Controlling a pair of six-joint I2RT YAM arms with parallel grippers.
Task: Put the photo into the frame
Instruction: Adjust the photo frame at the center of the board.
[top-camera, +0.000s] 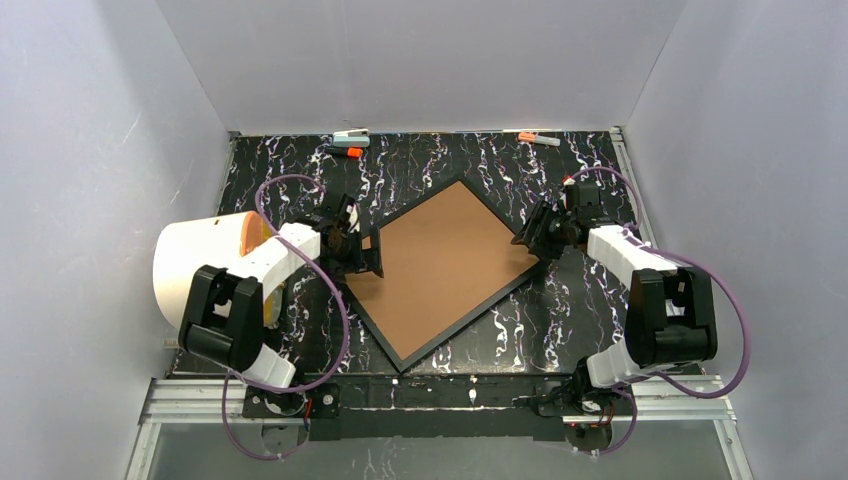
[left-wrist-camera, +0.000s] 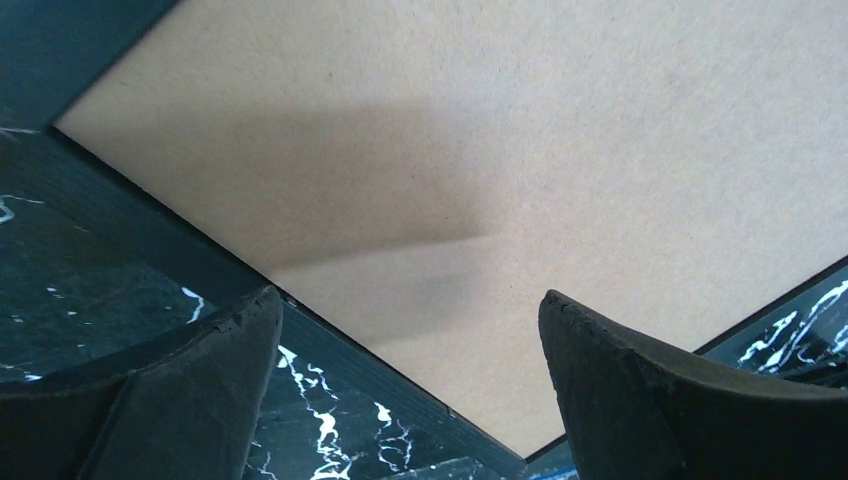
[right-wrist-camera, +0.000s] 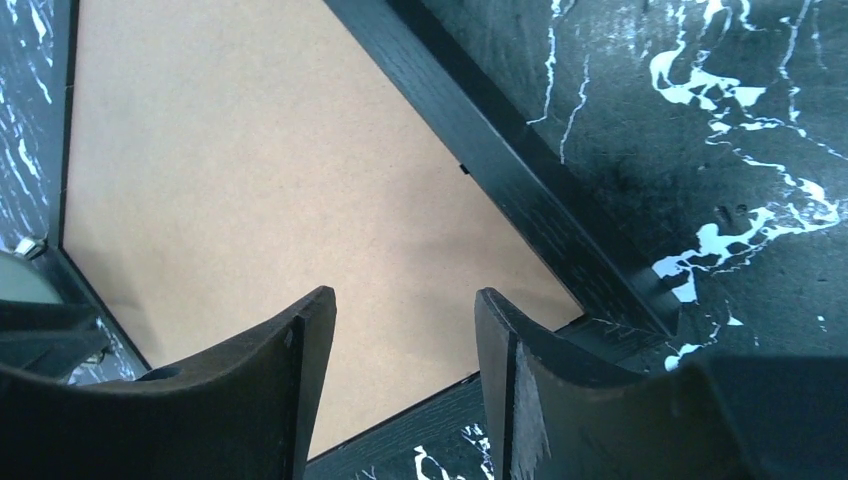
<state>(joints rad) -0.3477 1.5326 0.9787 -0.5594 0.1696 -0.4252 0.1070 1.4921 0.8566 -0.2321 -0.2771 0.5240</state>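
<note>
The frame (top-camera: 470, 320) lies flat on the dark marbled table, turned like a diamond, and the plain brown backing board (top-camera: 445, 258) fills it. The photo is hidden in every view. At the frame's left corner my left gripper (top-camera: 368, 255) stands open. In the left wrist view this gripper (left-wrist-camera: 410, 298) has nothing between its fingers, and it hangs over the frame's black edge (left-wrist-camera: 200, 250) and the board (left-wrist-camera: 520, 150). My right gripper (top-camera: 530, 240) is at the right corner. In the right wrist view the right gripper (right-wrist-camera: 405, 297) is open and empty above the board (right-wrist-camera: 250, 150), near the frame's bar (right-wrist-camera: 500, 160).
A large white drum with an orange face (top-camera: 205, 265) sits at the table's left edge beside the left arm. Markers lie along the back edge, two of them (top-camera: 350, 140) to the left and one (top-camera: 540, 138) to the right. Grey walls close three sides.
</note>
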